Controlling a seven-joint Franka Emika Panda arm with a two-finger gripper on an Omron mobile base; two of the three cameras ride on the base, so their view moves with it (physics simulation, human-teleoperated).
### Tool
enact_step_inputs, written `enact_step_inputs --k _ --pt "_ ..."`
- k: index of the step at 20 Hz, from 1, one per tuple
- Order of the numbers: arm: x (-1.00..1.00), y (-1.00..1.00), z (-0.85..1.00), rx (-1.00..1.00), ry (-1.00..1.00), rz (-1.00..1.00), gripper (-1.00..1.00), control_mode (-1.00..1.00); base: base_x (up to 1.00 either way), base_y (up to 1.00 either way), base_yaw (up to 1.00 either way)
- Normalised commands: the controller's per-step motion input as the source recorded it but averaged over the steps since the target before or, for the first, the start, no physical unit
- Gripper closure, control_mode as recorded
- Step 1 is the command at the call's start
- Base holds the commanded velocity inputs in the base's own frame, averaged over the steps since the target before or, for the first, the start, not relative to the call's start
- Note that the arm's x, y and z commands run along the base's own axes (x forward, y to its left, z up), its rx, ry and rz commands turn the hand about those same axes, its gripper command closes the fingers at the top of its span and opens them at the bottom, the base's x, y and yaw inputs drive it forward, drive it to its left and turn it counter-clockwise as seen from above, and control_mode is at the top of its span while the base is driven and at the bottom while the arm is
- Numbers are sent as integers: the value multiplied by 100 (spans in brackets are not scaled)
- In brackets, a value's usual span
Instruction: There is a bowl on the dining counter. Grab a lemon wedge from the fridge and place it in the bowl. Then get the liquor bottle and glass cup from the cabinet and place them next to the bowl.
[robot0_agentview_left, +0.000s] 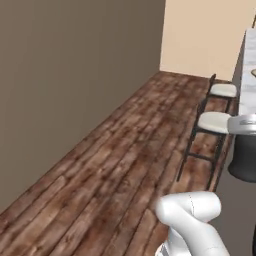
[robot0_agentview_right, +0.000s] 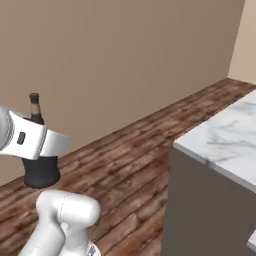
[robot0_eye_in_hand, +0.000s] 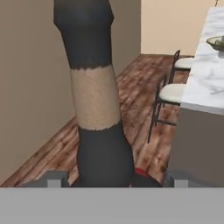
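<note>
Your gripper (robot0_eye_in_hand: 112, 181) has its jaws set wide around the liquor bottle (robot0_eye_in_hand: 94, 87), carried upright in the air above the wooden floor (robot0_agentview_left: 125, 165) and not yet over the dining counter (robot0_agentview_right: 225, 140). If you swing it hard toward the marble top, the bottle could slip in the hold or knock the counter edge or the bar stools (robot0_agentview_left: 214, 122). It looks near-black, with a tan label band and a narrow neck.
</note>
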Motion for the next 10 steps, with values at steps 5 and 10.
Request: enact_step_inputs --k 5,10 --pt "0 0 0 0 0 0 100 100 56 77 -52" --pt "0 0 0 0 0 0 100 100 59 71 -57"
